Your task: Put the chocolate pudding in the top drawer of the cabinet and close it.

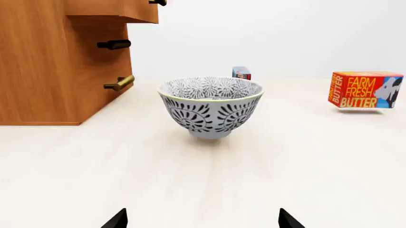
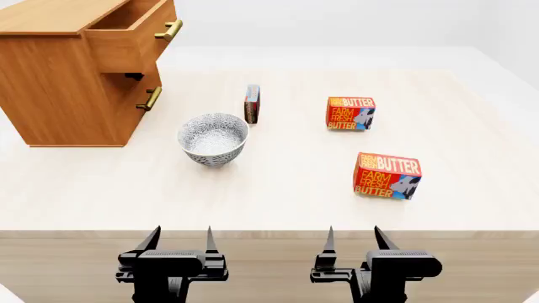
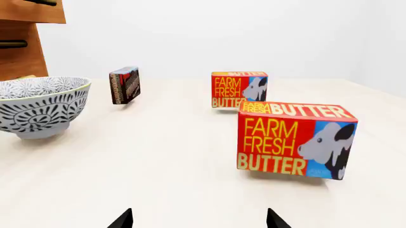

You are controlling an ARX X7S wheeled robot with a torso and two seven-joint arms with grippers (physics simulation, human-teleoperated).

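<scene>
The chocolate pudding (image 2: pixel 252 103) is a thin dark box with a blue edge, standing upright on the table behind the bowl; the right wrist view shows the pudding (image 3: pixel 124 85) too, and in the left wrist view a corner of the pudding (image 1: pixel 242 72) peeks over the bowl. The wooden cabinet (image 2: pixel 59 82) stands at the far left, its top drawer (image 2: pixel 135 31) pulled out. My left gripper (image 2: pixel 179 238) and right gripper (image 2: pixel 352 237) hover at the table's near edge, both open and empty, far from the pudding.
A patterned grey bowl (image 2: pixel 213 137) sits between my left gripper and the pudding. Two butter boxes stand to the right: one farther back (image 2: pixel 350 113), one nearer (image 2: pixel 387 175). The lower drawer handles (image 2: pixel 151 98) stick out from the cabinet front.
</scene>
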